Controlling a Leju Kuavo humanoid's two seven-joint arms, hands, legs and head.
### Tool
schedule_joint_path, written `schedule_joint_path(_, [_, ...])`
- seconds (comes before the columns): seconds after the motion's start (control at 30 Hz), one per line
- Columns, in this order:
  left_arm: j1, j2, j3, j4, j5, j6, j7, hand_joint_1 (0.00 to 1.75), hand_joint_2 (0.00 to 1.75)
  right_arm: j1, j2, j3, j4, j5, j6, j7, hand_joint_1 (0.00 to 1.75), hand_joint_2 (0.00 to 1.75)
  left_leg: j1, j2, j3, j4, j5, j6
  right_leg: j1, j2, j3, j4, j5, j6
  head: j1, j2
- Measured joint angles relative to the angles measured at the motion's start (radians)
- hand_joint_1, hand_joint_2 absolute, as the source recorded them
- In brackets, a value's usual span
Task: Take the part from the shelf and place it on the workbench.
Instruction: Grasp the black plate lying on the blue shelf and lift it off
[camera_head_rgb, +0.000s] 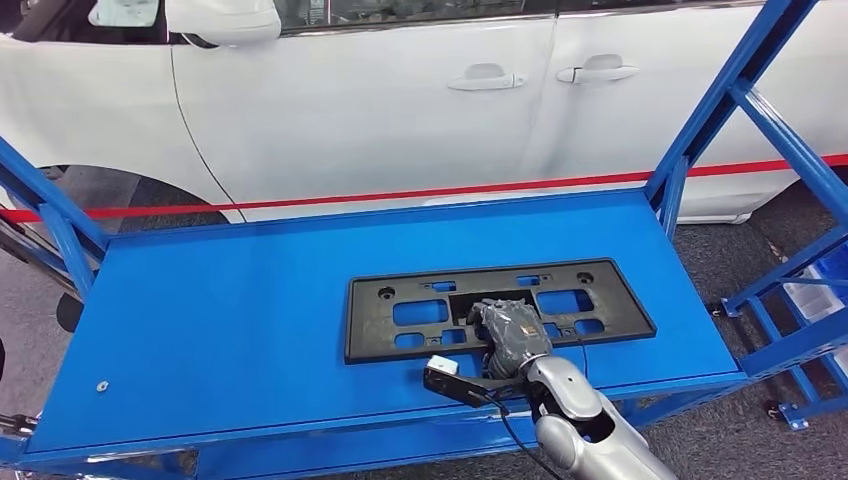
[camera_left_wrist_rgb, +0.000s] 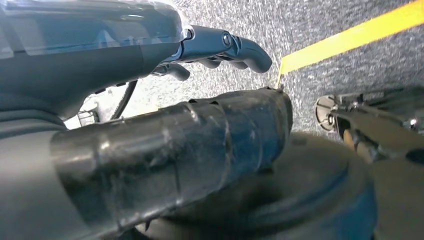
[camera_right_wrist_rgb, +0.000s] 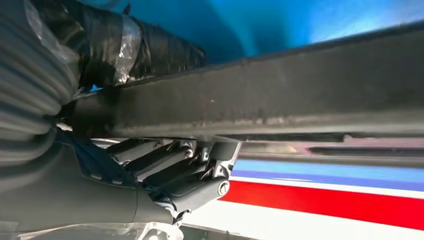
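Right robot hand (camera_head_rgb: 510, 335) grips part (camera_head_rgb: 497, 307) over blue workbench (camera_head_rgb: 220, 320).

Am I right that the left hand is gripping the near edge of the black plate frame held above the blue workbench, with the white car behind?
Not quite: it is the right hand gripping the near edge of the black plate frame, as the head view shows. The frame is held above the blue workbench, with the white car behind. The left hand hangs over the floor, holding nothing.

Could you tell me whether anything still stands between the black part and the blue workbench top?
Yes, a gap with the right thumb in it. The black part is still held above the blue workbench, with the right hand gripping its near edge, thumb on one side and fingers on the other.
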Motion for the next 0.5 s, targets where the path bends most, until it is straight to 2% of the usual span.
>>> schedule_joint_path(0.1, [0.000,0.000,-0.010,0.000,0.012,-0.001,-0.008,0.00,0.00,0.001,0.001,0.000,0.000,-0.002,-0.008,0.001,1.75,1.75,0.002,0.000,0.007,-0.006,-0.002,-0.005,0.003,0.000,0.005,0.000,-0.006,-0.006,0.000,0.000])
schedule_joint_path(0.23, [0.001,0.000,-0.021,0.000,0.025,-0.005,-0.021,0.00,1.75,0.003,0.001,0.000,0.000,-0.006,-0.013,0.001,1.75,1.75,0.004,0.000,0.011,-0.009,-0.005,-0.013,0.005,0.000,0.011,0.001,-0.009,-0.008,0.000,0.000])
schedule_joint_path(0.37, [0.001,0.000,-0.028,0.000,0.027,-0.007,-0.024,0.00,1.75,0.006,0.001,0.000,0.000,-0.009,-0.014,0.000,1.75,1.75,0.004,0.000,0.013,-0.009,-0.005,-0.015,0.006,0.000,0.014,0.001,-0.010,-0.008,0.000,0.000])
schedule_joint_path(0.43, [0.001,0.000,-0.029,0.000,0.029,-0.007,-0.024,0.00,0.87,0.008,0.001,0.000,0.000,-0.010,-0.016,0.000,1.75,1.75,0.003,0.000,0.014,-0.009,-0.004,-0.016,0.007,0.000,0.016,0.000,-0.010,-0.008,0.000,0.000])
schedule_joint_path(0.5, [0.001,0.000,-0.029,0.000,0.032,-0.008,-0.025,0.00,0.87,0.010,0.001,0.000,-0.001,-0.011,-0.017,-0.001,1.75,1.75,0.002,0.000,0.015,-0.009,-0.005,-0.016,0.007,0.000,0.017,0.000,-0.010,-0.008,0.000,0.000])
